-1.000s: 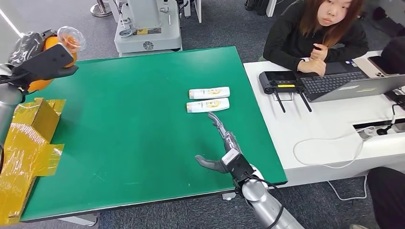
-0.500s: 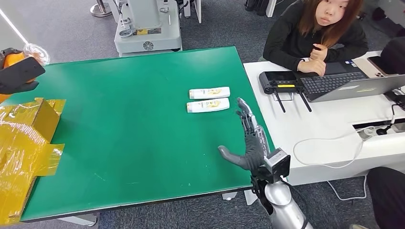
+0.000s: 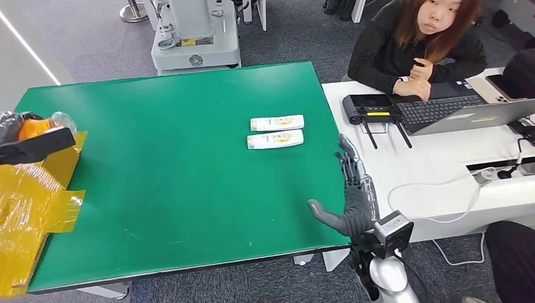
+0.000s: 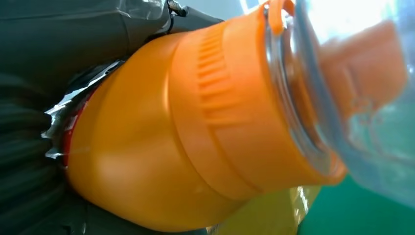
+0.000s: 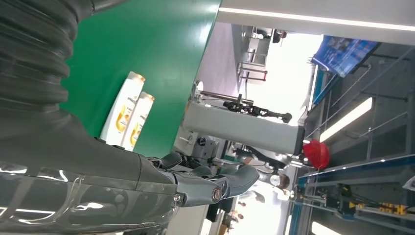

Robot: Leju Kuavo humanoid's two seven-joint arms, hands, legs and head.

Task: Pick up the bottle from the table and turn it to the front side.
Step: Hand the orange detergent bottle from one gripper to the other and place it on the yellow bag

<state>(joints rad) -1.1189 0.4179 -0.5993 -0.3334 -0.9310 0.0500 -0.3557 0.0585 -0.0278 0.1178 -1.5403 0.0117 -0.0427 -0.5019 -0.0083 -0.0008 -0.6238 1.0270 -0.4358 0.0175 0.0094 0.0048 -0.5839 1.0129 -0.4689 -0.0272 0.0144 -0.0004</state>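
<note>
Two white bottles with yellow labels lie side by side on the green table (image 3: 158,164), the farther bottle (image 3: 276,122) and the nearer bottle (image 3: 275,139); the right wrist view shows them too (image 5: 128,115). My right hand (image 3: 353,196) stands open with fingers spread at the table's right front edge, well short of them and holding nothing. My left hand (image 3: 31,144) grips an orange bottle (image 3: 35,126) with a clear cap at the far left, over the yellow box. In the left wrist view the orange bottle (image 4: 195,122) sits close against the dark hand (image 4: 58,49).
A yellow taped box (image 3: 31,208) sits at the table's left front corner. A person (image 3: 416,44) sits at the white desk (image 3: 435,164) on the right with a laptop, keyboard and cables. A white machine base (image 3: 195,38) stands behind the table.
My left hand has lowered the orange bottle toward the yellow box. My right hand has drawn back from the white bottles, to the right and nearer the table's edge.
</note>
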